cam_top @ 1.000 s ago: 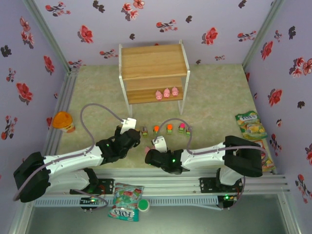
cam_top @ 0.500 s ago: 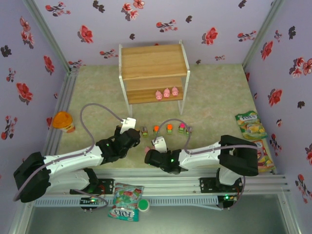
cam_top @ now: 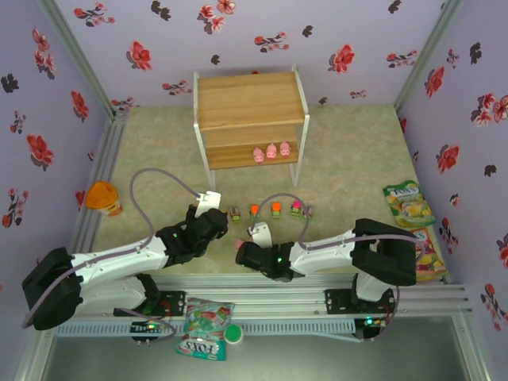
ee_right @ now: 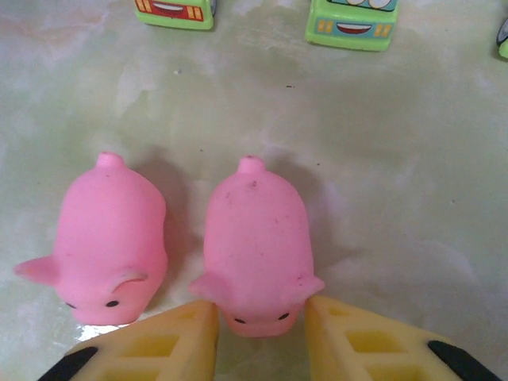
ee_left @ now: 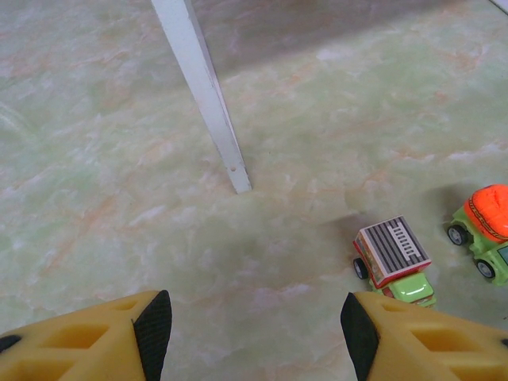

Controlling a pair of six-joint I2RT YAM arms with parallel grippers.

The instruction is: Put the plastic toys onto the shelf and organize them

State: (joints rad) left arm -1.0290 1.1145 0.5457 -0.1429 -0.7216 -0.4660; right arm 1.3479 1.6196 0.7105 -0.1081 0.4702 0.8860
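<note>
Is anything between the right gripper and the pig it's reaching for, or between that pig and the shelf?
Nothing at the right gripper: its fingers touch the pig on both sides of its head. Toward the shelf, a row of cars sits on the floor between.

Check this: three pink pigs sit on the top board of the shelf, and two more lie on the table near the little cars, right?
Not quite. The three pink pigs sit on the lower board of the shelf, not the top one; the top external view shows it. Two more pigs do lie on the table near the little cars.
</note>
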